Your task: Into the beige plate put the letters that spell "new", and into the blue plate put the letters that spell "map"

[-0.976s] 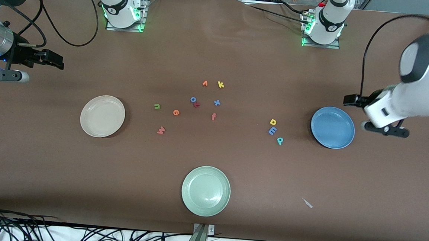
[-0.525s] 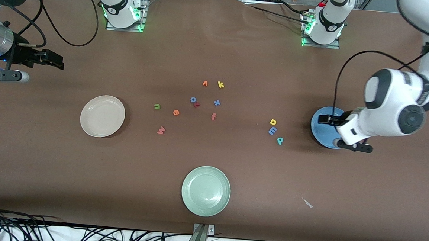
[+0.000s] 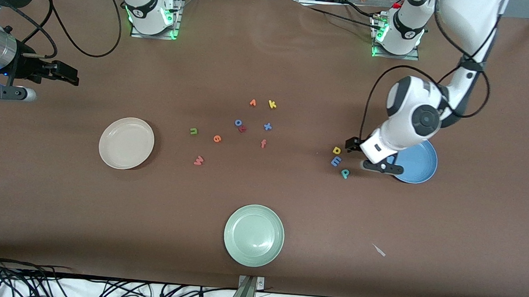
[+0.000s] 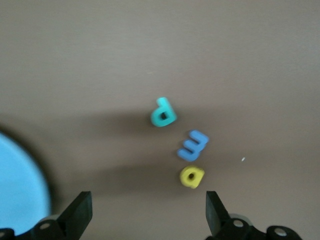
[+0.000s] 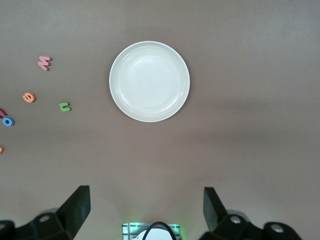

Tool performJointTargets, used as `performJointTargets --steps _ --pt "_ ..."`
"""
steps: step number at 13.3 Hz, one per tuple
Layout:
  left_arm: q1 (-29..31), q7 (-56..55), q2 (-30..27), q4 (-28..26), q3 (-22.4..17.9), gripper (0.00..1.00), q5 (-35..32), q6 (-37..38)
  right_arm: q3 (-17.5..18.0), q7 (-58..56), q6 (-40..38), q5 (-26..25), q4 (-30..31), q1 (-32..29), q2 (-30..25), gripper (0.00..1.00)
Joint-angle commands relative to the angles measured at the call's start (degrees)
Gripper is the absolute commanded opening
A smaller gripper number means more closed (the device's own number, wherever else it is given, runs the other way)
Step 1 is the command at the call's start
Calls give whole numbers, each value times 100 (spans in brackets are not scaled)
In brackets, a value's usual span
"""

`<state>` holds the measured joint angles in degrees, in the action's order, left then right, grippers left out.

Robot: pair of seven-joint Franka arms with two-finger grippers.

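Hovering wide open and empty beside the round blue plate (image 3: 417, 164), the left gripper (image 3: 355, 155) should centre over the small yellow foam a (image 3: 336, 150) before descending, while the right gripper (image 5: 145, 212) waits, equally open.

The beige plate (image 5: 149, 81) lies bare; beside it sit 3 letters (pink w (image 5: 44, 62), orange e (image 5: 29, 97), seemingly green n (image 5: 64, 106)).

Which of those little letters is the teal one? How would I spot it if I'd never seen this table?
Find the blue plate at the left arm's end of the table. Beside it, toward the table's middle, three tiny letters lie in a short row. The teal p is the one nearest the front camera, next to the blue m, with the yellow a farthest.
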<state>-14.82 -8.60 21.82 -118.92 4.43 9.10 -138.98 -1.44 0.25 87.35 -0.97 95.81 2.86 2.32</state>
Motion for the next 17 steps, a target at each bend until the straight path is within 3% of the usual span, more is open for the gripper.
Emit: performJointTargets --steps 1,7,12,14,17 --pt "-432 -378 506 -8 -100 100 154 -786 -15 54 -86 70 -107 4 23 100" --pt "-635 -432 745 -34 -153 99 136 -929 3 72 -86 79 -107 13 40 100" --pt "-803 -441 877 -52 -223 91 110 -930 196 27 -131 62 -116 214 259 100" --pt "-838 -432 886 -61 -223 79 101 -921 336 62 -52 62 -124 346 357 100" --pt "-847 -397 886 -52 -276 36 92 -912 398 150 448 244 -46 653 593 100"
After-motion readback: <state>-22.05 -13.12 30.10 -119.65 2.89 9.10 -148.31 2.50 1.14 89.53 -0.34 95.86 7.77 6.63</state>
